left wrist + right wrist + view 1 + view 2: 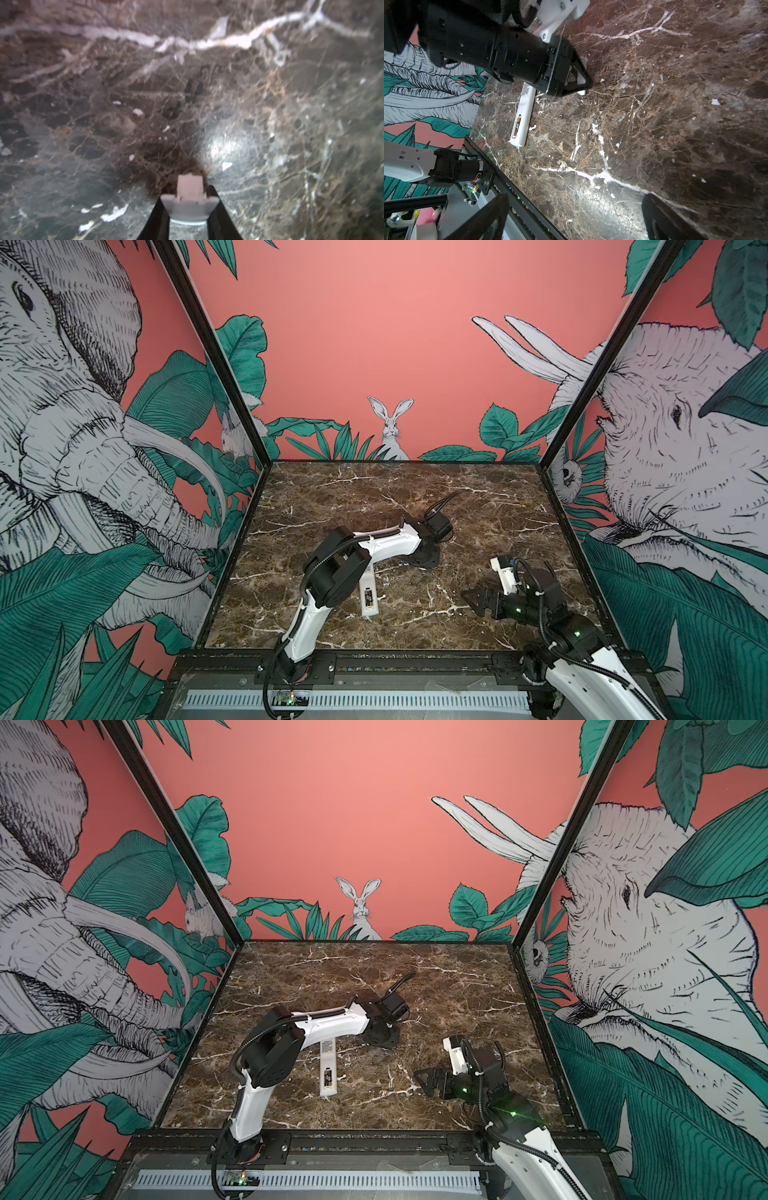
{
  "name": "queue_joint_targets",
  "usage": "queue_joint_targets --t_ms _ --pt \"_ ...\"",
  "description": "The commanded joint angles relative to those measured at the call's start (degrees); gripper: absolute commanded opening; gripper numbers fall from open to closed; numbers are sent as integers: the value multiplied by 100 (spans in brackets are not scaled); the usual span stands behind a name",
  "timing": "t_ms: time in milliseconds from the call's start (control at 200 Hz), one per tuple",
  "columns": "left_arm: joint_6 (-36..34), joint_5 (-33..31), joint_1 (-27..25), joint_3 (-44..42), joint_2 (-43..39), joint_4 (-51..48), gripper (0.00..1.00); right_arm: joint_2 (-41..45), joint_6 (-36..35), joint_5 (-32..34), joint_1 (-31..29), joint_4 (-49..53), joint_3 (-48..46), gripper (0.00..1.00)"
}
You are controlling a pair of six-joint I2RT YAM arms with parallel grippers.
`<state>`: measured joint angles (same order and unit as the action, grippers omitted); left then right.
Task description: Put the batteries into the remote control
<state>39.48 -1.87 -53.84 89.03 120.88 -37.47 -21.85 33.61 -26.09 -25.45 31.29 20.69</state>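
Note:
The white remote control (369,611) (328,1056) (527,108) lies back-up on the marble table, left of centre, with its compartment open. A dark battery with a gold end (368,596) (326,1078) (517,125) lies inside; I cannot tell whether there is a second one. To the right of the remote's far end, my left gripper (424,565) (380,1043) (189,199) (584,84) points down at the table. It is shut on a short white plastic piece (188,207) (582,62). My right gripper (471,602) (422,1080) (574,207) hovers open and empty to the right of the remote.
The left arm (386,547) arches over the remote's far end. A black frame rail (415,659) runs along the table's front edge. Printed walls enclose the left, right and back sides.

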Motion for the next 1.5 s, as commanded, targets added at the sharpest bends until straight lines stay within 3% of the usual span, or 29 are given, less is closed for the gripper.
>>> queue_joint_targets --t_ms 0,200,510,655,750,830,935,1060,1240,1495 --pt "498 -111 23 61 183 -287 20 -2 -113 -101 0 -92 -39 99" --pt "609 -174 20 108 287 -219 34 -265 -36 250 5 -63 6 99" --pt "409 -172 32 90 261 -45 44 -1245 -98 346 1 -463 62 99" --pt "125 -439 45 -232 -198 339 60 -897 346 374 5 -1091 -266 99" --pt "-147 -502 114 -481 -583 586 71 -584 1161 998 -3 -923 -465 99" --pt "-344 -563 217 -772 -989 749 79 -430 1245 779 2 -1477 -713 99" --pt "-482 -515 519 -1365 -1640 1031 90 -560 1342 1024 1 -1483 -709 99" --pt "-532 -71 1153 -2069 -2359 1212 94 -1307 1088 1235 -2 -1260 -376 99" --pt "-1106 116 1933 -2687 -3303 822 99 -3096 746 1314 -92 -1118 337 99" --pt "-1464 499 2336 -3559 -4508 172 99 -4683 637 2235 -1135 -1062 1565 99"
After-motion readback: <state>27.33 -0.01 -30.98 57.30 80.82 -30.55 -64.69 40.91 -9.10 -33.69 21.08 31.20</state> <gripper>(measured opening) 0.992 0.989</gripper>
